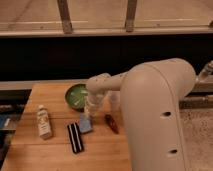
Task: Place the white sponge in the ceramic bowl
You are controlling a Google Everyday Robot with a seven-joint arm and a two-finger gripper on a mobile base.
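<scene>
Beside bowl (74,95), closed fingers (89,112) atop sponge (85,125)

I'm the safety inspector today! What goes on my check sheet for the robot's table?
Surface: wooden table, light brown.
Job's things: white sponge beside the black striped block, not in the bowl; ceramic bowl behind it, green, upright.
Clutter: white bottle standing at left; black striped block in front; small dark red thing, cannot tell what.
Grippers: gripper right over the sponge, jaws shut; held or not, cannot tell.
Cables: nothing seen.
Surroundings: dark wall behind the table; metal posts above.
</scene>
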